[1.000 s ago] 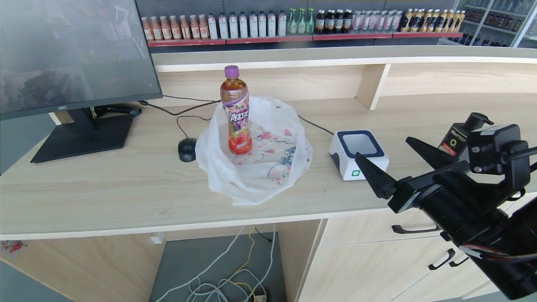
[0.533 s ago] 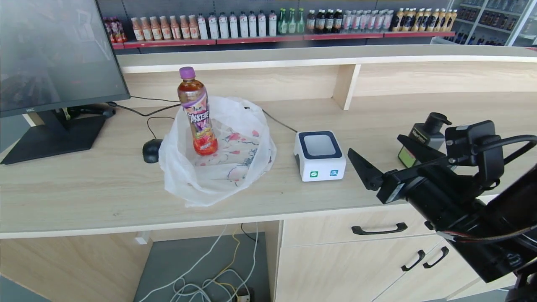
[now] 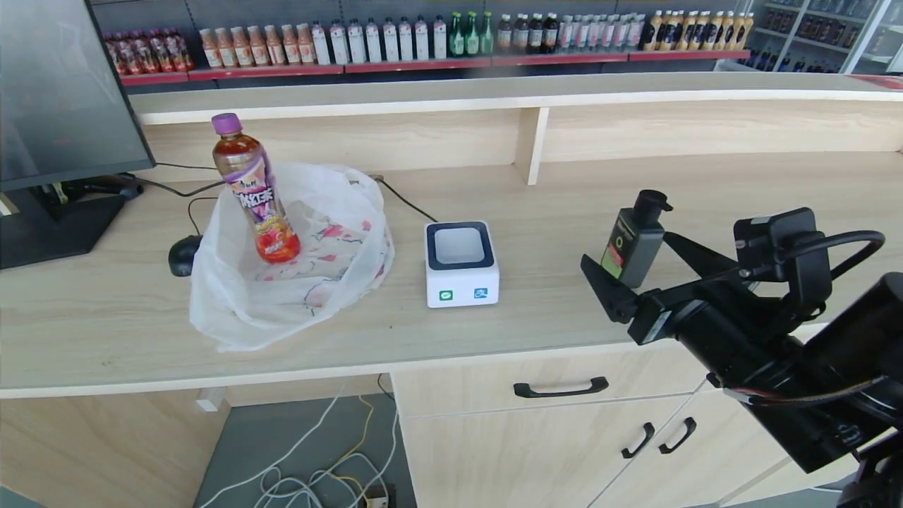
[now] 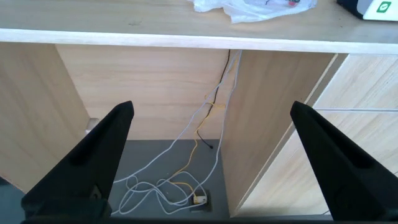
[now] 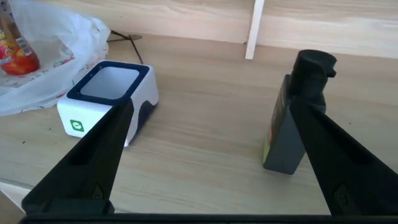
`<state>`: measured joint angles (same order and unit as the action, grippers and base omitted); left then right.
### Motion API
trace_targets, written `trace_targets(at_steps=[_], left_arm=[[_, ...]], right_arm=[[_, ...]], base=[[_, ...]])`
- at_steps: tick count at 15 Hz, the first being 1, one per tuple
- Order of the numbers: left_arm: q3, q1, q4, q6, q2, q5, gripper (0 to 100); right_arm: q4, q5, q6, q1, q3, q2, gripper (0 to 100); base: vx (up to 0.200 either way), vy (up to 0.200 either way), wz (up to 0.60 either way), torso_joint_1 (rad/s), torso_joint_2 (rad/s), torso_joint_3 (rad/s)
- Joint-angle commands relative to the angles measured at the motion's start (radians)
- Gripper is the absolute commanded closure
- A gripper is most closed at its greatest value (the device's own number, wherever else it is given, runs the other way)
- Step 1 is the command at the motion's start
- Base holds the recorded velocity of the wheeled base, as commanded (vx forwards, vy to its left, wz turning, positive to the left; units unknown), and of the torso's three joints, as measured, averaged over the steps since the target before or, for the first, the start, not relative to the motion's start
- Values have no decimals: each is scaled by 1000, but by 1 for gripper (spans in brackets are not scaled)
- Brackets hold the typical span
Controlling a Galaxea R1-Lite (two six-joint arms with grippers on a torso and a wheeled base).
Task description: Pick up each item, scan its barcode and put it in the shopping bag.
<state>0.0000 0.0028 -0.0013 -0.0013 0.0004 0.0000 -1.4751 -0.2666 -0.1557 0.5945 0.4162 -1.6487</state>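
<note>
A dark pump bottle [image 3: 633, 240] [image 5: 298, 115] stands upright on the wooden counter [image 3: 536, 310], right of the white barcode scanner [image 3: 460, 263] [image 5: 109, 102]. My right gripper [image 3: 626, 252] [image 5: 211, 107] is open near the counter's front edge, just short of the bottle and empty. The white shopping bag [image 3: 338, 268] [image 5: 56, 56] lies open left of the scanner with a purple-capped drink bottle [image 3: 254, 190] standing in it. My left gripper [image 4: 211, 107] is open and empty at about counter height, facing the space under the counter.
A monitor [image 3: 63, 92] and a mouse [image 3: 183, 254] are at the left. A raised ledge with a divider [image 3: 529, 144] runs behind the counter, with stocked shelves [image 3: 423, 39] beyond. Drawers [image 3: 561, 388] and loose cables [image 4: 186, 180] are below.
The head camera has moved right, so the whole scene shifted left. My right gripper has lined up nearer the pump bottle, which now shows between its fingers.
</note>
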Motion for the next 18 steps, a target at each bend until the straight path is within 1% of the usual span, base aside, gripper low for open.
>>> trace_targets(at_steps=[1,5,9,11,14,15,18], left_arm=[[0,0,0,0,0,0,0],[0,0,1,3,0,0,0],[0,0,1,6,0,-2,0],[0,0,1,6,0,0,0],[0,0,1,6,0,0,0],[0,0,1,6,0,-2,0],[0,0,1,6,0,0,0]], right_arm=[[-1,0,-1,-1,1,-14,0],[-2,-3,-1,-10,46,-48,0],[-5,-3,-1,-13,139,-131,0],[-7,-3,-1,-12,158,-154,0],[-7,-3,-1,16,194,-178,0],[-7,-5,-2,42,208,-195,0],[-7,-6,-2,53,257,-246,0]], base=[[0,-200,0,2,-2,7],[0,-200,0,4,2,4],[0,0,0,0,0,0],[0,0,0,0,0,0],[0,0,0,0,0,0],[0,0,0,0,0,0],[0,0,0,0,0,0]])
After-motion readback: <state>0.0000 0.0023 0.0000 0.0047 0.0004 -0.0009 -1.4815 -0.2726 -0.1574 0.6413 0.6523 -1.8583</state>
